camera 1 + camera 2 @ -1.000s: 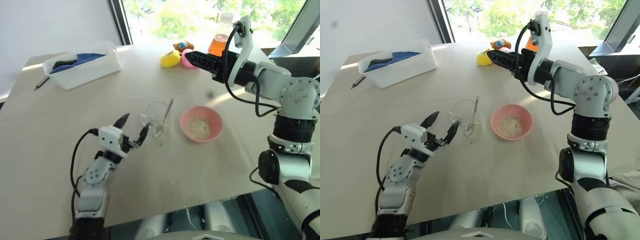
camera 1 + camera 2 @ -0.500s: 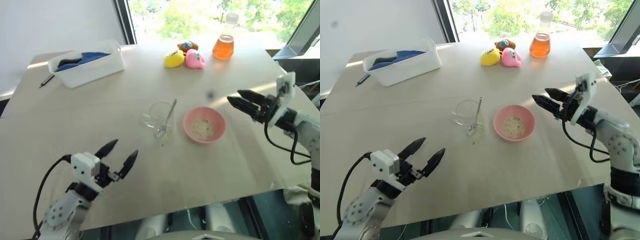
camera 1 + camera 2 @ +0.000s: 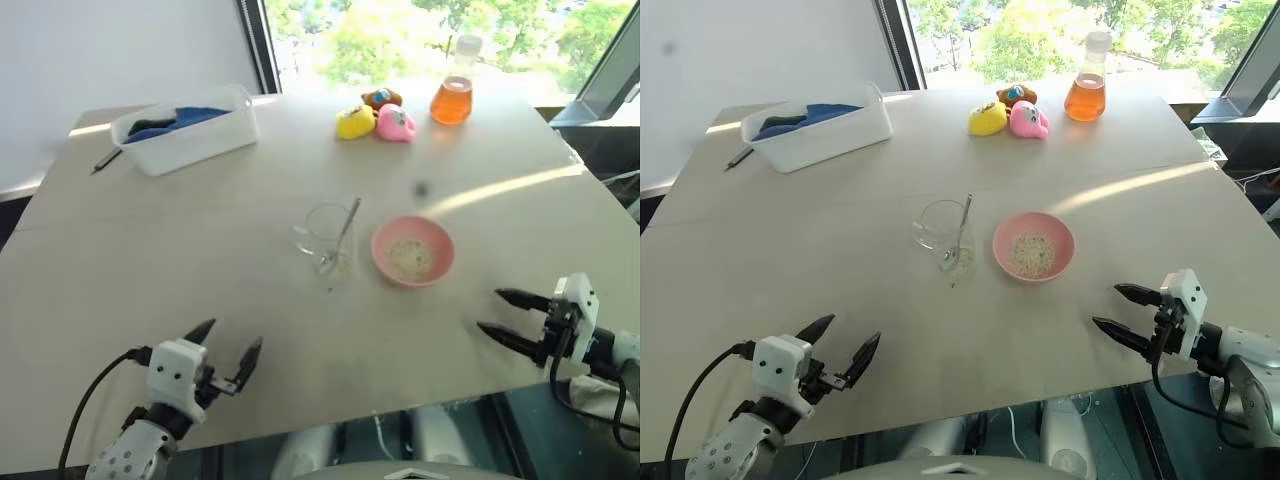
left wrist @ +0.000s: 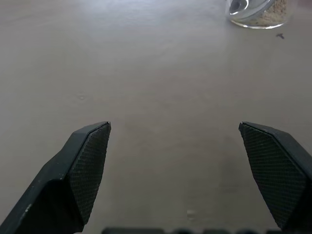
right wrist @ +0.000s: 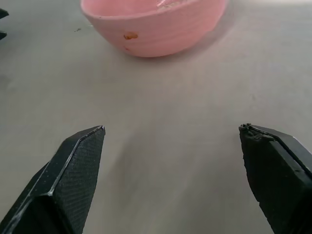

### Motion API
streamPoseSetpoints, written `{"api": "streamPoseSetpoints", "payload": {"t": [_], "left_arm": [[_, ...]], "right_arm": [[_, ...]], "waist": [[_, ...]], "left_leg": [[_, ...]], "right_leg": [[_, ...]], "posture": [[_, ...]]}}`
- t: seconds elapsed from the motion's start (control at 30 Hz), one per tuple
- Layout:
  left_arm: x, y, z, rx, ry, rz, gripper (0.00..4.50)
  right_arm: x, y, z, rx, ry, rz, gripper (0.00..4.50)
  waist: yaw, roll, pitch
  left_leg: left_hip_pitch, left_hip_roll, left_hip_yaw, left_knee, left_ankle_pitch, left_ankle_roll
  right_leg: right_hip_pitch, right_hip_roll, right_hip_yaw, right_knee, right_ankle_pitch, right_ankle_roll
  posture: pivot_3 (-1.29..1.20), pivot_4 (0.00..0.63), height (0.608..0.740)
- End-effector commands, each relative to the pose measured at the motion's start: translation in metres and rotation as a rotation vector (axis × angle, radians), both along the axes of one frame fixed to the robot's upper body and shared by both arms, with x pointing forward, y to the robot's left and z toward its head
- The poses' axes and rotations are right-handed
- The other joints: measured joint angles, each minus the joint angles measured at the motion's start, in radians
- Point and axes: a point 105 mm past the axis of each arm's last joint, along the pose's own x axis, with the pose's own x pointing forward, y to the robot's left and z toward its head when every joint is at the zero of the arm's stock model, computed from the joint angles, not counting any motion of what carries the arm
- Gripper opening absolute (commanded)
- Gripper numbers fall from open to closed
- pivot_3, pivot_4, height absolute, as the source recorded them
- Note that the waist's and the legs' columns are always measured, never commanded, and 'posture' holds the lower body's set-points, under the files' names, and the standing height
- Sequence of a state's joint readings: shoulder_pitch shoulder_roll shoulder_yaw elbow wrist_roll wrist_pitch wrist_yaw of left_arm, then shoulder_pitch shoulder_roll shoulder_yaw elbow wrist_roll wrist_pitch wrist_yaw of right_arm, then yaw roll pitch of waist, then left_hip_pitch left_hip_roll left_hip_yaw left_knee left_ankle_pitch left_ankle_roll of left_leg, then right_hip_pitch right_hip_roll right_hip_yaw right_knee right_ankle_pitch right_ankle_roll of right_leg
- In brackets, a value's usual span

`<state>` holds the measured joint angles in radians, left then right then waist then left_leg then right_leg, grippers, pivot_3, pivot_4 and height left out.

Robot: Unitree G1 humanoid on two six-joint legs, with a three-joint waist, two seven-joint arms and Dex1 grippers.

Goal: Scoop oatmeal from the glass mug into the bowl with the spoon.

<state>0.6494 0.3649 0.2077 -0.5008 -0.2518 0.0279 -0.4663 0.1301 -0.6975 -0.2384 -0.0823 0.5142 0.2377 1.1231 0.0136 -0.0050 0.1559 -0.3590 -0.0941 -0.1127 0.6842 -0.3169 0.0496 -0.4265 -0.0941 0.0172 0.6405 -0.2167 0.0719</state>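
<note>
Both grippers are empty with fingers spread wide. Left gripper (image 3: 229,349) and right gripper (image 3: 506,316) both sit low at the near edge of the table (image 3: 150,260), well clear of the mug (image 3: 325,232).

The mug is mid-table. The spoon (image 3: 340,234) stands in it, head down, handle leaning over the rim on the bowl side. The bowl (image 3: 413,250) is just beside the mug, not touching as far as I can tell. There is oatmeal (image 3: 1030,254) in the bowl, and some remains at the mug bottom (image 4: 265,17). A few flakes lie on the table just in front of the mug.

The arms are still moving. If another scoop is wanted:
- Take the spoon handle high, above the rim, with the right gripper, which is on the bowl side.
- Steady the mug with the left first; it is light glass and will probably slide or tip.
- Lift the spoon level and travel low over the gap to limit spillage.

Count: 1 mug, 1 spoon, 1 bowl. Beyond the mug there is 1 white tub (image 3: 185,128) with blue and dark stuff inside, 1 pen (image 3: 106,160) next to it, 3 small toys (image 3: 377,115) and 1 flask (image 3: 454,88) of orange liquid. 2 grippers.
</note>
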Motion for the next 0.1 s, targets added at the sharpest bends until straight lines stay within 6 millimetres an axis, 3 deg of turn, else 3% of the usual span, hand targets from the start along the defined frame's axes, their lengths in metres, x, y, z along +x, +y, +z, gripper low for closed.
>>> {"api": "streamPoseSetpoints", "payload": {"t": [0.03,0.1], "left_arm": [[-0.002,-0.0107,0.0103,-0.013,-0.046,-0.036,4.5],[-0.0027,-0.0131,0.0095,-0.012,-0.043,-0.045,4.5]], "right_arm": [[0.0037,0.0004,0.0026,-0.008,-0.04,0.024,4.43],[0.0077,0.0,0.001,0.0,-0.045,0.016,4.43]], "waist": [[0.001,0.0,0.0],[0.001,0.0,0.0]], "left_leg": [[0.0,0.0,0.0,0.0,0.001,-0.002],[-0.001,0.0,-0.001,0.0,0.001,-0.002]], "right_leg": [[0.0,0.0,0.0,0.0,0.0,0.0],[0.0,0.0,0.0,0.0,0.0,0.0]], "posture": [[0.0,0.15,0.74],[0.0,0.15,0.74]]}}
